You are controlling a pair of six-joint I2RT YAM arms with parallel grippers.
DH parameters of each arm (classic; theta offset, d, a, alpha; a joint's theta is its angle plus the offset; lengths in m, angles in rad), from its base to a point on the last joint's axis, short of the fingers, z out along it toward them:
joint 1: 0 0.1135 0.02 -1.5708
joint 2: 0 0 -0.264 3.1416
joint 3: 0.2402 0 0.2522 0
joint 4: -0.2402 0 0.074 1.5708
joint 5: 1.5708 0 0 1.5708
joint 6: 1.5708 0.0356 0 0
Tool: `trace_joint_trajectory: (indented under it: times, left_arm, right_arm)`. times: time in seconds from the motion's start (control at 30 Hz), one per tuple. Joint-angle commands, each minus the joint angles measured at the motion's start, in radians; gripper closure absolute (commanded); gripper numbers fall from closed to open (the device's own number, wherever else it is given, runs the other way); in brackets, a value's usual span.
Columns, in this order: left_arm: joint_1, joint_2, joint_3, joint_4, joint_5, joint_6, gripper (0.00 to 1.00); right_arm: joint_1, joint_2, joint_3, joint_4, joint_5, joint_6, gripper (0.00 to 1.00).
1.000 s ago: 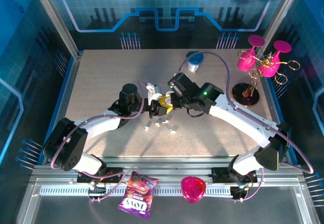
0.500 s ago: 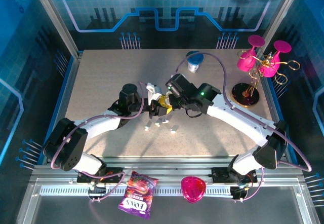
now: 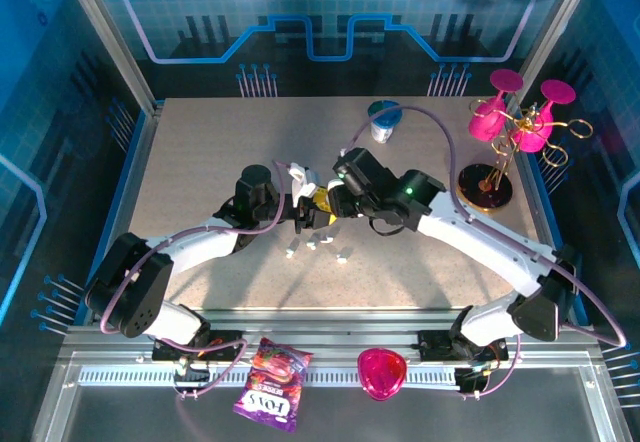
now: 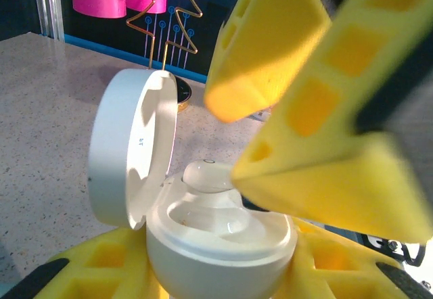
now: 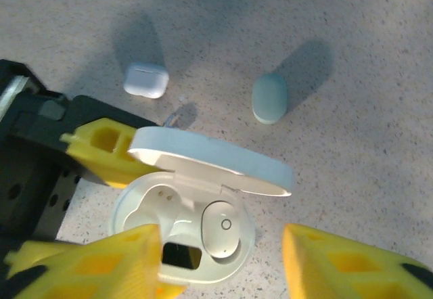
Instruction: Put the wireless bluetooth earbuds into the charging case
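Since the frame half a second earlier, the right arm's forearm has swung slightly outward in the overhead view, while the left arm has not shifted. The left gripper [image 4: 216,275] is clamped on the base of the round white plastic charging case [image 5: 183,235], one yellow foam pad on each side. This lifts the case off the speckled grey table [image 3: 200,152] and presents its mouth upward to the other arm. The hinged white lid [image 4: 128,157] stands open, near upright, at the side away from the right arm, which leaves the approach from above free. The right gripper [image 5: 216,248] hangs directly over the case with its yellow fingers [image 5: 88,262] spread wide and gripping nothing. This suggests a release rather than a pick. One tiny white plastic earbud [image 5: 223,228] sits in the right-hand well of the case in the right wrist view, and the left-hand well [image 5: 152,201] is empty. The seated earbud's rounded face, marked with a small ring, points up; its stem is hidden, so its long axis presumably runs down into the well. The case mouth is oval, with its long axis running across the two wells. Four loose white pieces [image 3: 312,243] lie on the table just below the grippers in the overhead view. A small closed white case [image 5: 145,80] and a pale oval case [image 5: 269,98] lie apart on the table.
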Motion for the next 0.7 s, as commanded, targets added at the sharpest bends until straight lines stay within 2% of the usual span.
trace_joint_trajectory:
  times: [0.0,0.1,0.2,0.37,0.5,0.67]
  left_arm:
    - [0.013,-0.023,0.017,0.037,-0.006,0.012,0.68]
    - [0.021,-0.037,0.005,0.058,-0.005,0.005,0.68]
    - [0.033,-0.057,-0.009,0.063,-0.005,0.001,0.68]
    - [0.059,-0.112,-0.030,0.070,-0.022,-0.023,0.68]
    - [0.061,-0.172,-0.029,0.037,-0.033,-0.016,0.68]
    - [0.061,-0.249,0.001,-0.071,-0.035,0.026,0.68]
  right_arm:
    - [0.006,-0.107,-0.072,0.108,-0.042,-0.026,0.41]
    - [-0.002,-0.215,-0.173,0.213,-0.065,-0.044,0.36]
    - [-0.037,-0.333,-0.295,0.321,-0.100,-0.028,0.35]
    - [-0.174,-0.483,-0.500,0.424,-0.183,0.077,0.35]
    - [-0.271,-0.485,-0.622,0.455,-0.277,0.137,0.35]
    - [-0.278,-0.363,-0.667,0.450,-0.368,0.211,0.35]
